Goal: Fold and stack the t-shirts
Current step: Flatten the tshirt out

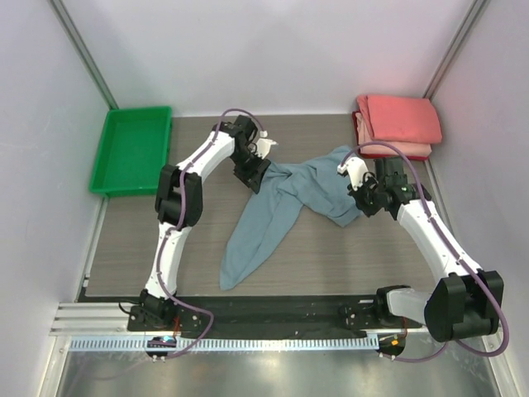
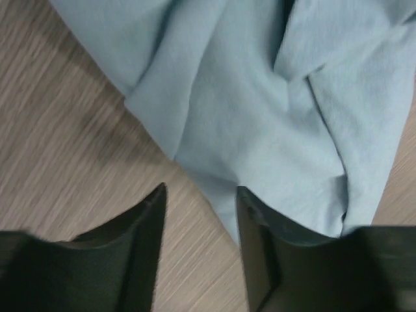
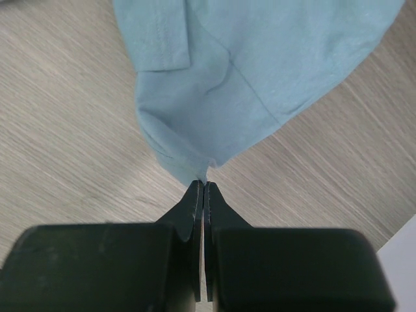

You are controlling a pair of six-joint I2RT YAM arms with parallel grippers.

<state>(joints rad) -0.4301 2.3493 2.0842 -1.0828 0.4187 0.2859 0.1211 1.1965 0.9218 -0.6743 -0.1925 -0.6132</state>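
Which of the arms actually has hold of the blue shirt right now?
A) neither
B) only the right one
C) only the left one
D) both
B: the right gripper is pinched shut on a corner of the blue shirt, while the left gripper is open at the cloth's edge, its fingers apart.

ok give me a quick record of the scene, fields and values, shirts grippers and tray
blue-grey t-shirt: crumpled, unfolded, mid-table
folded pink t-shirts: stacked, far right corner
left gripper: open, at the blue-grey t-shirt's edge
right gripper: shut, pinching the blue-grey t-shirt's edge
green tray: far left corner, apart from the shirts
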